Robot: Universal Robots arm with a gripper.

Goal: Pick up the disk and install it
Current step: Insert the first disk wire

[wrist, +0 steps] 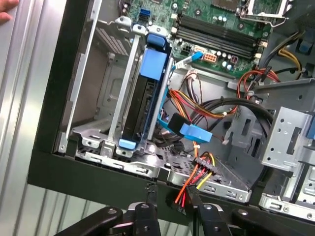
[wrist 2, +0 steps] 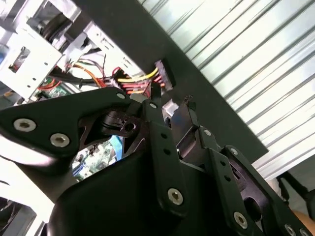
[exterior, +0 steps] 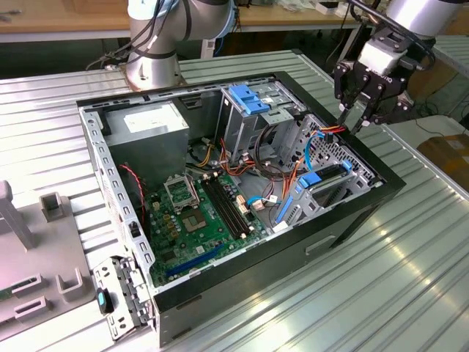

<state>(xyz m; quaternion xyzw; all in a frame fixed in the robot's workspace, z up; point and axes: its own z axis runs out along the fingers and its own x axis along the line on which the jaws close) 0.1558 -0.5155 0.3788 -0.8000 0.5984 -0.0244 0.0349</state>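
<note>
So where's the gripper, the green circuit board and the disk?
gripper (exterior: 353, 121), exterior view, between its fingertips.
green circuit board (exterior: 196, 220), exterior view, near its middle.
disk (wrist: 143, 104), first wrist view, its dark side.

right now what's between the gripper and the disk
In the first wrist view, the black case edge and the metal cage lip lie between the gripper and the disk.

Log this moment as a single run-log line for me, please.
claw: at rim of open black computer case, beside black connector on red-yellow wires | blue-framed flat disk: in grey metal drive cage
</note>
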